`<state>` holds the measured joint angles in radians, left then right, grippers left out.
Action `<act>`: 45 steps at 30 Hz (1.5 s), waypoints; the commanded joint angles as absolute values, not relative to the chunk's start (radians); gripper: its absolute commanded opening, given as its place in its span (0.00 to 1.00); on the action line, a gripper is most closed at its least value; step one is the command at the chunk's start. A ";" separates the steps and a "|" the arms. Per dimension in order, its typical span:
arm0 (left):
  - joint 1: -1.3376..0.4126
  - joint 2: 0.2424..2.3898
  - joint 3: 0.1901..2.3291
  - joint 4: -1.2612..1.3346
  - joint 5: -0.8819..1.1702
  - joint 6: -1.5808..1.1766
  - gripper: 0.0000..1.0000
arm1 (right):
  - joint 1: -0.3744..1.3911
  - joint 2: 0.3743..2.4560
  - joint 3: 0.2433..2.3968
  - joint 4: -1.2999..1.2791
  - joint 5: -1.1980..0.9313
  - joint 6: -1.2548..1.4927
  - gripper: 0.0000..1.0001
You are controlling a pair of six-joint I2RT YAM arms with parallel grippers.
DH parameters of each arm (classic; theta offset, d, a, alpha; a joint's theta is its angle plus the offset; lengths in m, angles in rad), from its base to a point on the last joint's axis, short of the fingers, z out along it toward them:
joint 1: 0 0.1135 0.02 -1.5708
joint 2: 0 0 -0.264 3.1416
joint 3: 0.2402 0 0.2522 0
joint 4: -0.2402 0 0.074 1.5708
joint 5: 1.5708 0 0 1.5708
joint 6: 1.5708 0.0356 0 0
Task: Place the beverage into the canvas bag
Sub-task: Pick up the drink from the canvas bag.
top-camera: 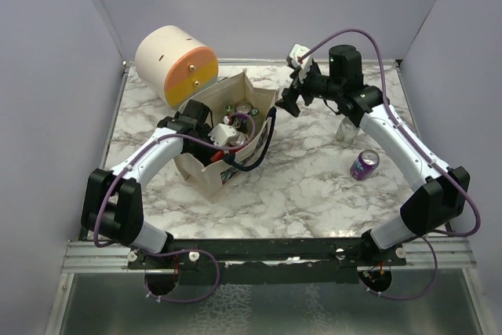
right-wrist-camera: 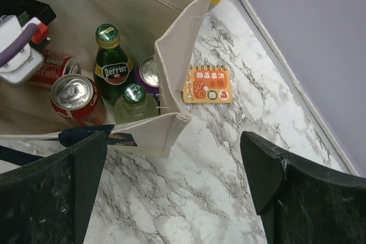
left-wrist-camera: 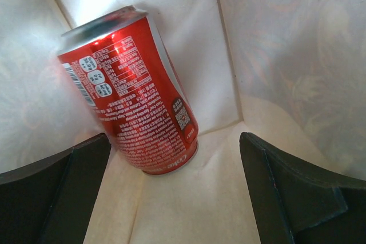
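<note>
Two grippers, both with fingers spread wide and holding nothing. The left gripper (left-wrist-camera: 174, 141) is sunk inside the canvas bag (top-camera: 196, 174), its dark fingers (left-wrist-camera: 54, 192) standing either side of a red can (left-wrist-camera: 134, 90) without touching it; that can lies tilted on the pale cloth floor just ahead of the fingertips, its bottom rim nearest the gripper and its top pointing away toward the bag's wall; the label text faces the wrist camera.

The right gripper (right-wrist-camera: 174, 141) hovers above a corner of the bag, partly over its mouth and partly over the marble table (right-wrist-camera: 229, 187); below and ahead of it, inside the bag, stand a green bottle (right-wrist-camera: 111, 64), a clear bottle with a green cap (right-wrist-camera: 135, 100), a purple can (right-wrist-camera: 150, 72) and a second red can (right-wrist-camera: 74, 98), all upright and crowded together against the side wall; on the other side of that wall a small orange notepad (right-wrist-camera: 207, 85) lies flat on the table, just beside the bag.

From above, the bag stands open at the end of the left arm; a cream-and-orange drum (top-camera: 176, 64) lies on its side just beyond it; out beside the right forearm, well apart from the bag, a loose purple can (top-camera: 365, 164) lies on the table, with a clear container (top-camera: 345, 129) near it, too small to identify.
</note>
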<state>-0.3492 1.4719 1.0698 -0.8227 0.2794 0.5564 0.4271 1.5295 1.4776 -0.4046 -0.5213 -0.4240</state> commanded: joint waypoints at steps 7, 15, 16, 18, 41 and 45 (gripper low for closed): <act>-0.348 1.513 0.909 -0.664 0.244 0.633 0.99 | 0.433 1.473 1.459 -0.410 -0.521 -0.441 1.00; -0.347 1.607 0.892 -0.623 0.243 0.639 0.99 | 0.433 1.474 1.462 -0.410 -0.520 -0.447 1.00; -0.347 1.621 0.895 -0.623 0.247 0.636 0.98 | 0.433 1.475 1.463 -0.410 -0.520 -0.447 1.00; -0.347 1.639 0.896 -0.609 0.253 0.629 0.97 | 0.433 1.478 1.464 -0.408 -0.519 -0.448 1.00; -0.348 1.483 0.974 -0.723 0.290 0.683 0.07 | 0.433 1.495 1.484 -0.405 -0.523 -0.449 1.00; -0.348 1.435 1.047 -0.814 0.280 0.727 0.00 | 0.433 1.498 1.492 -0.407 -0.528 -0.446 1.00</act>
<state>-0.3500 1.5097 0.9665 -0.7010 0.2825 0.6632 0.4271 1.5005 1.4704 -0.4042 -0.5213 -0.4427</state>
